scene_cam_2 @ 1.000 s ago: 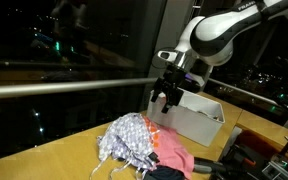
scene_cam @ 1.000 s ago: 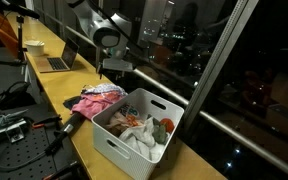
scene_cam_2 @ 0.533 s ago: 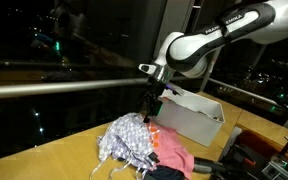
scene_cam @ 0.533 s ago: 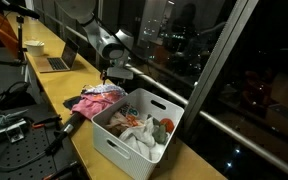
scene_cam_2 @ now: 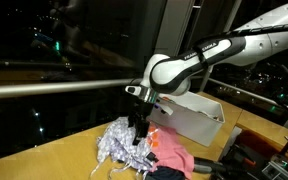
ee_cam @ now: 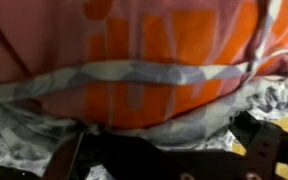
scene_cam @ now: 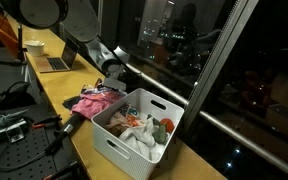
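A pile of clothes lies on the yellow table beside a white bin. The pile has a grey patterned cloth and pink and orange pieces. My gripper is lowered onto the pile, at its window side. In the wrist view an orange cloth and the grey patterned cloth fill the picture right at my gripper. Its dark fingers stand apart with cloth between them. The bin holds more clothes.
A laptop and a white cup stand further along the table. A black tool lies by the pile. A perforated board with cables sits at the near side. A window with a rail runs along the table.
My arm has swung from beside the bin over to the clothes pile and come down onto it.
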